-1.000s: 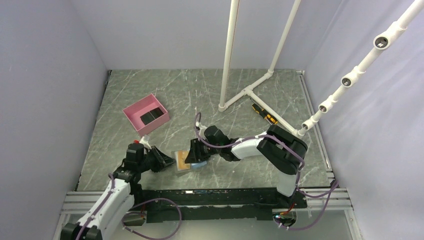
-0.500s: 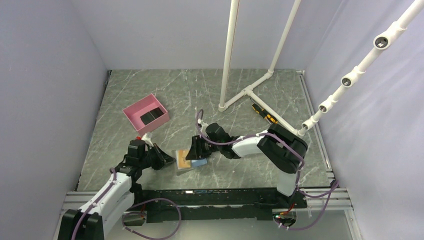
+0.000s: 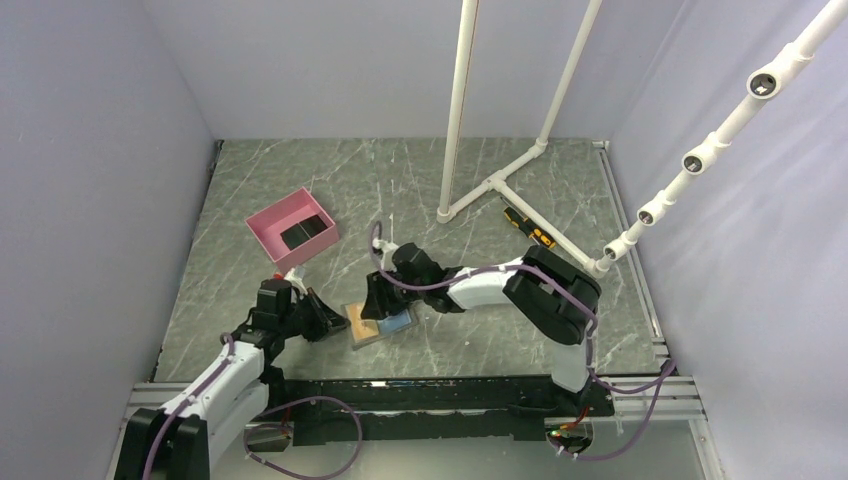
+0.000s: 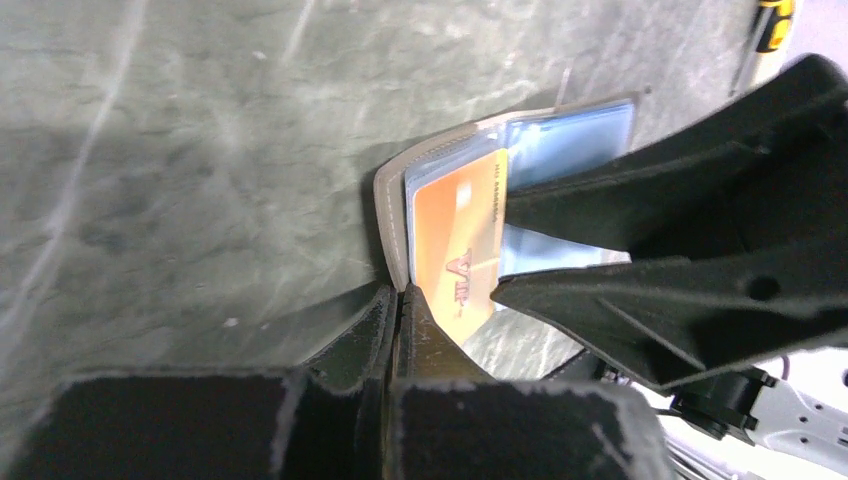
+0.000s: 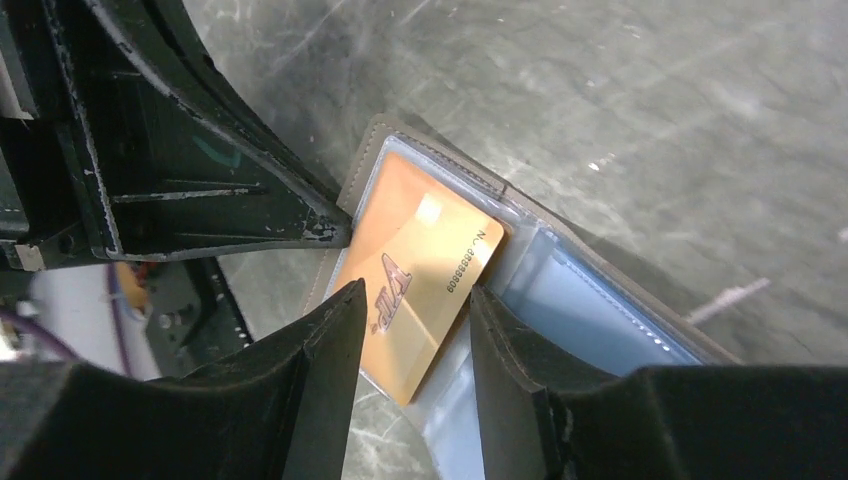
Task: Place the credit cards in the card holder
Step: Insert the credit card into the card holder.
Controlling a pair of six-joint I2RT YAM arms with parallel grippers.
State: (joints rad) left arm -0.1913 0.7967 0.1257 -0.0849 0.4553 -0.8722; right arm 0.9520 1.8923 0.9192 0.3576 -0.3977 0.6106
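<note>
Orange glossy plastic is what we see first: one orange card (image 5: 420, 260), a thin rounded-corner rectangle, lies printed face up on the opened card holder (image 5: 590, 300). The holder is a flat grey wallet with stitched edges, a pale blue lining and clear, shiny sleeves. It lies spread on the table (image 3: 450, 180), close in front of the two arm bases. The card sits on the half nearer the left arm, its long axis roughly parallel to the holder's grey end edge, slightly skewed.

We count one orange card, two black cards (image 3: 305, 233), one holder and two grippers. The right gripper (image 5: 415, 290) has its matte black fingers apart, both at the inner long edge of the orange card; they do not pinch it. The left gripper (image 4: 400, 300) is clenched on the holder's end edge, partway along it.

Farther off, the black cards lie in a pink box (image 3: 270, 225), and a screwdriver (image 3: 528, 229) lies beside white pipes.
</note>
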